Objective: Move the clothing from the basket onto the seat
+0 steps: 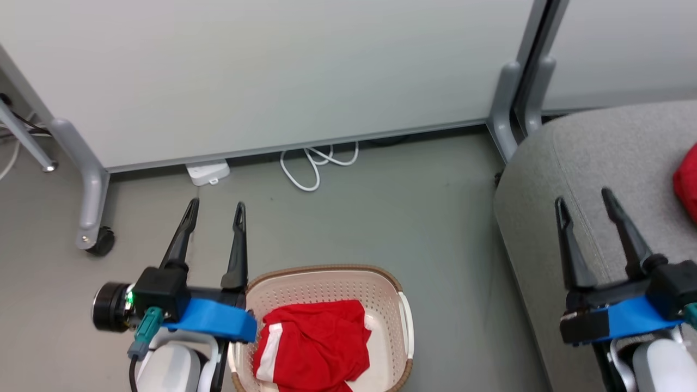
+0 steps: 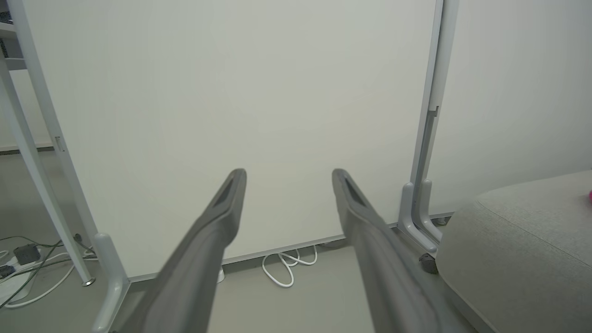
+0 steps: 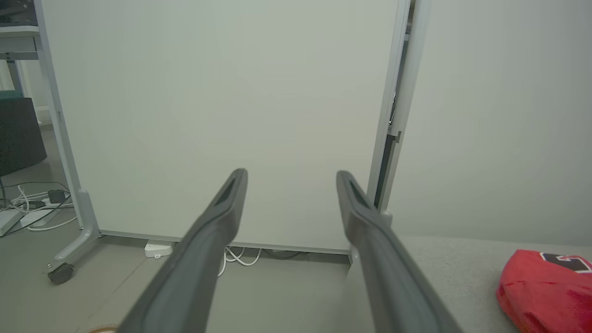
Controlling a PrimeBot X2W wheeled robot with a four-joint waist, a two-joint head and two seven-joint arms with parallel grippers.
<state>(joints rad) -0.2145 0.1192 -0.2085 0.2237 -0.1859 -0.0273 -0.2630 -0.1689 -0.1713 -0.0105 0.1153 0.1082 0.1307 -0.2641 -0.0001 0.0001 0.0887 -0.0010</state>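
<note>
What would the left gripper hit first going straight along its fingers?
Probably the white partition panel: the left gripper points at it, nothing between; depth is unclear.

grey floor [image 1: 425, 218]: basket [image 1: 326, 270], wht cable [image 1: 313, 166], seat [image 1: 599, 163] w/ red garment [image 1: 687, 182] on it.

Cream perforated basket [image 1: 332, 286], brown rim; red striped garment [image 1: 313, 345], white stripe; grey seat [image 1: 610, 163]; red logo garment [image 3: 545, 291], dark-and-white logo.
</note>
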